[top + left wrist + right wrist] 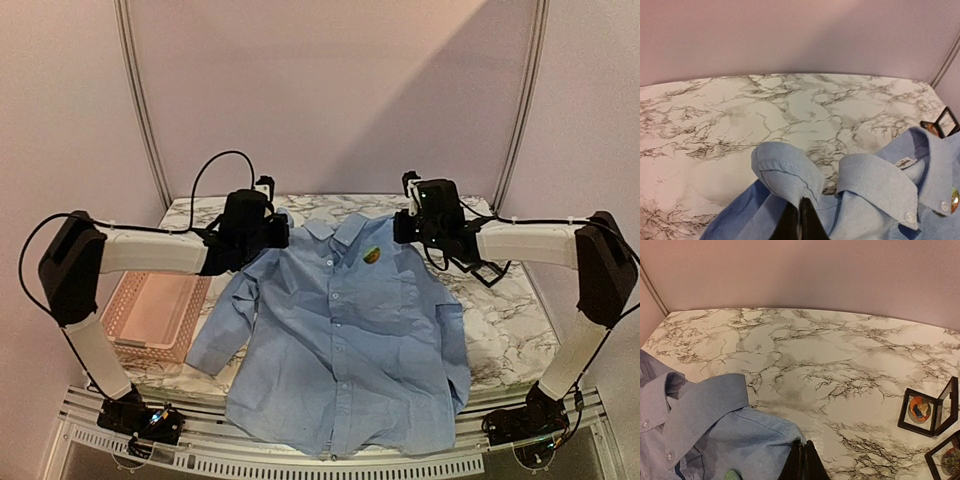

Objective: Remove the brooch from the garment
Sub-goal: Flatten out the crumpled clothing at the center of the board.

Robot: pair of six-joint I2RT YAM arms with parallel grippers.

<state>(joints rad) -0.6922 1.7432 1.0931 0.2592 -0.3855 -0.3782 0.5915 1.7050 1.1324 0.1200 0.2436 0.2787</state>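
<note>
Marble tabletop (512,330) bears blue shirt (340,335) with brooch (371,254); left jaws and right jaws sit pressed together at its shoulders.

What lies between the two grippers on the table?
Only the shirt: its collar spans the gap between left gripper and right gripper, and the brooch sits just below, nearer the right one. The top view shows this.

The garment (345,330) is a light blue, long-sleeved, collared shirt, buttoned and wrinkled, lying front up with collar far and hem near. The brooch (371,254) is small, round, green-yellow, pinned on the chest below the collar
</note>
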